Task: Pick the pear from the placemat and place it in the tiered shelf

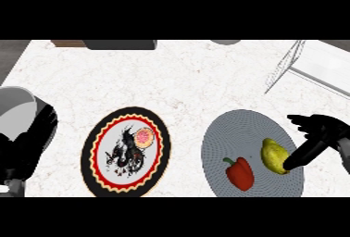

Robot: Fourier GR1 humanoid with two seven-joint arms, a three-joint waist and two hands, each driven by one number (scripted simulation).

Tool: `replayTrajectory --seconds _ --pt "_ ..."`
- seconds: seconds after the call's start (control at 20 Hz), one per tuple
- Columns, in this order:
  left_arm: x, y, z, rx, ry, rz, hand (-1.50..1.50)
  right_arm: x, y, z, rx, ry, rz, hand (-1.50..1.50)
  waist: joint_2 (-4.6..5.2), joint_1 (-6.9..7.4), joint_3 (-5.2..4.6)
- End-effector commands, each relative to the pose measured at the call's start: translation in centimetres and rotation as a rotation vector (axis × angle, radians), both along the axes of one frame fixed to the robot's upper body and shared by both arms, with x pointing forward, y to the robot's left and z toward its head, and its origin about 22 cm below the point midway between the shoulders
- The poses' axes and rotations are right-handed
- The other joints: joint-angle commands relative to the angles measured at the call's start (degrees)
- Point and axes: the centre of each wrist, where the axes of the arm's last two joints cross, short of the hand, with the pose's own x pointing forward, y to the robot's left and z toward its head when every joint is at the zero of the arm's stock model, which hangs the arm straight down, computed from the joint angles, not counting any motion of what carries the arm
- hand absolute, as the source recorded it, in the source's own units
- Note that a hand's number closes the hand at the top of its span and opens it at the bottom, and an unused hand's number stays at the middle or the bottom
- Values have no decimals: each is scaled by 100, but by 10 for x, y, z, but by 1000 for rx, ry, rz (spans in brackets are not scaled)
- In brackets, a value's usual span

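Note:
A yellow-green pear [272,156] lies on the right part of a round grey placemat [236,134]. A red bell pepper [239,173] lies just left of the pear on the same mat. My right hand [321,132] comes in from the right edge and is open. Its fingers spread above the mat's right rim, and its thumb [303,155] reaches down against the pear's right side. The white wire tiered shelf [311,62] stands at the back right. My left hand [31,139] shows at the left edge, far from the pear.
A round patterned plate [103,159] with a black, red and yellow rim lies at centre left, with a pink round shape printed on it. A dark object [120,44] and a grey bowl's edge [226,41] sit along the counter's back.

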Motion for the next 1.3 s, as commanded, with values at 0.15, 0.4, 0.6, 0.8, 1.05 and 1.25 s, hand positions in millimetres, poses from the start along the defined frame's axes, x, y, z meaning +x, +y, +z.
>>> replayTrajectory --seconds 0.15,0.4,0.6,0.8,1.05,1.25 --pt "-3 1 2 9 1 7 0 -2 -8 -18 -32 52 7 -150 -8 -31 1" --pt "-8 10 -7 8 20 13 0 -13 -5 -47 -44 55 31 -150 -6 -31 0" --pt "-24 0 3 9 -10 1 0 -11 10 -59 -22 35 22 -150 -9 3 2" --pt "-8 -8 -8 3 -6 -7 0 -5 5 -61 -20 64 28 -150 2 -6 2" --pt "6 1 -9 -5 6 5 0 -8 7 -69 3 68 13 150 16 -36 -1" --pt "-2 -9 -4 -11 1 -20 0 -13 19 -72 23 52 51 150 4 -4 1"
